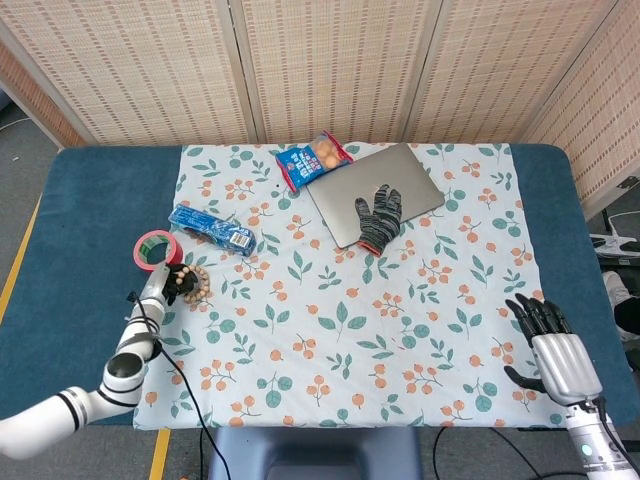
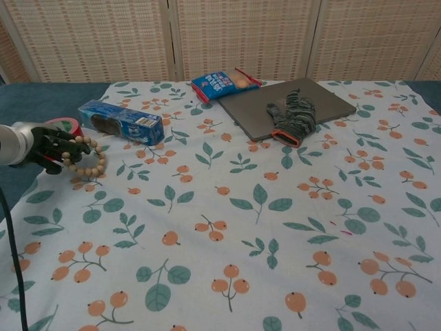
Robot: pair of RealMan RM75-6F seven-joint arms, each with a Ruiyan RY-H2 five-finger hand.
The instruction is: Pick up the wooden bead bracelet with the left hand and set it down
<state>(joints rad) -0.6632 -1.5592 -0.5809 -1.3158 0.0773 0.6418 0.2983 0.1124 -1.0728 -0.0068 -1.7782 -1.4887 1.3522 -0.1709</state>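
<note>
While your left robot hand sits at the left edge of the flowered cloth, its dark fingers are curled through the wooden bead bracelet, which hangs from them as an open loop on the side away from the wrist. In the head view the same left robot hand and wooden bead bracelet appear just below the roll of red tape; whether the beads touch the cloth you cannot tell from either view. Just beyond the bracelet lies the blue packet, set at a slant, with the red tape at its left end.

Your right robot hand is visible only in the head view, over the blue desk near the front right corner of the cloth, fingers spread and pointing away from you, holding nothing.

Farther back, near the middle of the cloth's far edge, a grey laptop lies closed with a striped glove resting on its lid. A snack bag lies just beside the laptop's left corner. Woven screens stand behind the desk.
</note>
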